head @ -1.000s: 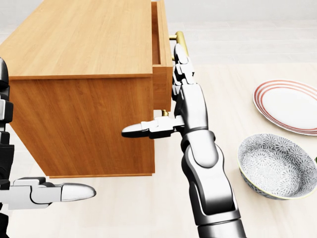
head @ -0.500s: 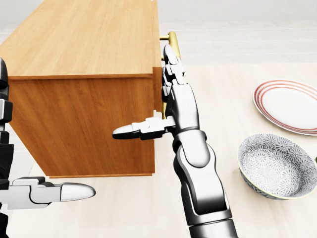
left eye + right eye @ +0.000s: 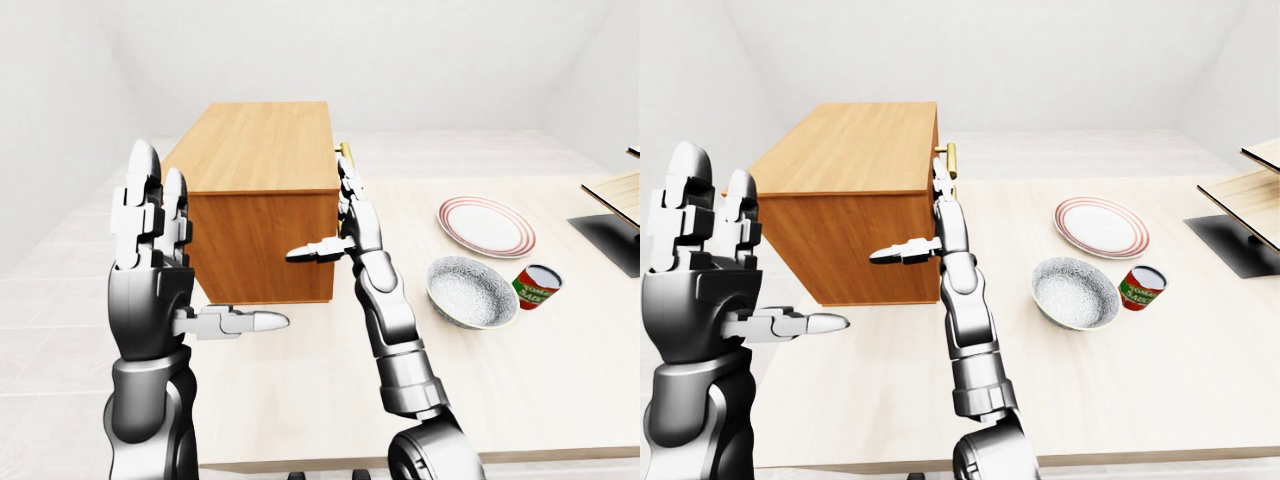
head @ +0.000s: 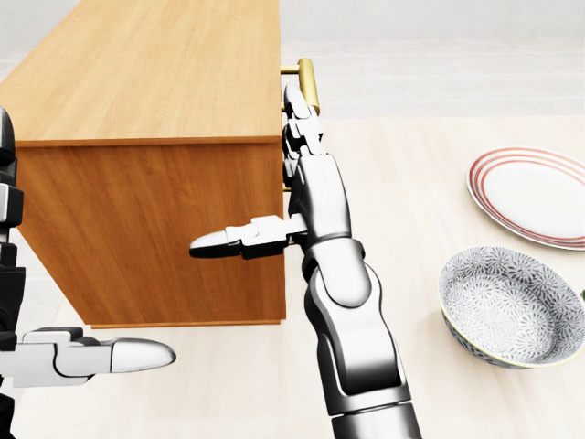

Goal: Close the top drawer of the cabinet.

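Note:
The wooden cabinet [image 4: 155, 137] fills the upper left of the head view. Its top drawer sits pushed in, the front about level with the cabinet's right face. Only the drawer's brass handle [image 4: 307, 80] sticks out. My right hand [image 4: 303, 151] is open and flat, with its fingertips [image 4: 294, 102] at the handle and its thumb [image 4: 228, 240] pointing left across the cabinet's side. My left hand [image 3: 152, 250] is raised at the left, open, holding nothing and apart from the cabinet.
On the table to the right are a patterned bowl [image 4: 507, 306], a red-rimmed plate [image 4: 535, 194] and a red can [image 3: 537, 286]. A dark stand with a wooden shelf [image 3: 612, 235] sits at the far right. The table's near edge [image 3: 330, 462] runs below my arms.
The drawer went from sticking out to about flush with the cabinet. My right hand moved left with it, fingers staying at its handle. The left hand has not moved.

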You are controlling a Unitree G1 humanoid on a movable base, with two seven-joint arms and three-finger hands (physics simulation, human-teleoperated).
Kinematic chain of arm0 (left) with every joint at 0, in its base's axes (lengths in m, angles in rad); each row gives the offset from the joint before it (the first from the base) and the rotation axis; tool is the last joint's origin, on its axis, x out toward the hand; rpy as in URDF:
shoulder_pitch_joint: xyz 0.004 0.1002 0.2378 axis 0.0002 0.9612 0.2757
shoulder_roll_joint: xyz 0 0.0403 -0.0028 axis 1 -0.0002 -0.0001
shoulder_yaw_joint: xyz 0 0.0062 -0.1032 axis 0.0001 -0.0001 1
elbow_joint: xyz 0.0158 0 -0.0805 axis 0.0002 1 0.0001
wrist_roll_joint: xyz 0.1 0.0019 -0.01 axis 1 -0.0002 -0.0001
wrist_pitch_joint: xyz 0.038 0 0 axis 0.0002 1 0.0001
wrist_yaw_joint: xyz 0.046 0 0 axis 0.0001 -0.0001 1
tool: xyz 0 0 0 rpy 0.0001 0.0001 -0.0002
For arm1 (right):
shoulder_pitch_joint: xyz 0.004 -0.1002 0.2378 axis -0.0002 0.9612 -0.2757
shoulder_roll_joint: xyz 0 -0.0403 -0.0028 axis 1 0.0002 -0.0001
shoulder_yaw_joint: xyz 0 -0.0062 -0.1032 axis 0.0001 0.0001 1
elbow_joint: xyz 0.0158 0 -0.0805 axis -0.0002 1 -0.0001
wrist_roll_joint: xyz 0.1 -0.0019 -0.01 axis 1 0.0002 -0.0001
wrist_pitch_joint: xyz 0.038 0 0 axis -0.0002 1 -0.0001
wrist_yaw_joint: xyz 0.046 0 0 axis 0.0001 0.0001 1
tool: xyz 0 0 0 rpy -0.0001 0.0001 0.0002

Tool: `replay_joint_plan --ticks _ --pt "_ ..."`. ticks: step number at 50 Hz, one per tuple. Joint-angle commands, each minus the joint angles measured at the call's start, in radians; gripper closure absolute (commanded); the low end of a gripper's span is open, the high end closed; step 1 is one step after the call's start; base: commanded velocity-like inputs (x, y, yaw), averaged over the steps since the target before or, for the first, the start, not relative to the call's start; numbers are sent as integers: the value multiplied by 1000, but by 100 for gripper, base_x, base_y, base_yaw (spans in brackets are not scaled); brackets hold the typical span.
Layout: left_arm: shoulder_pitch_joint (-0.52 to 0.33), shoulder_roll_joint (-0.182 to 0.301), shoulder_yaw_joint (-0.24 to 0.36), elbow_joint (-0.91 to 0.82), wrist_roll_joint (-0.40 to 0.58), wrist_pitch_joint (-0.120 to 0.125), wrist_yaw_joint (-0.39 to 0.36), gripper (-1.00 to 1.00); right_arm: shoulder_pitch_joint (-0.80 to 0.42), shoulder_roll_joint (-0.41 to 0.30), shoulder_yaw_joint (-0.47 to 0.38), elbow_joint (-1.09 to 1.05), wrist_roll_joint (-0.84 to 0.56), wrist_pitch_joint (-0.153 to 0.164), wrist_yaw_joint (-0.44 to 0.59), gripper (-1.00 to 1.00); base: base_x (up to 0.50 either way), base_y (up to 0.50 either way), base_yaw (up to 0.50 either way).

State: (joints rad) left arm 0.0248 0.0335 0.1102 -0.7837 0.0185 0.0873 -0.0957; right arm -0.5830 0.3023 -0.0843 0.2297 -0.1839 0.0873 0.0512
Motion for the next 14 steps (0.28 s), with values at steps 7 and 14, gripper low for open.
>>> replay_joint_plan --ticks 7,14 --pt "0 0 1 -3 -3 0 -1 -100 20 47 345 55 20 0 88 -100 0 0 0" --pt "-2 1 -1 1 -2 0 -1 -100 21 47 351 79 12 0 102 -100 0 0 0"
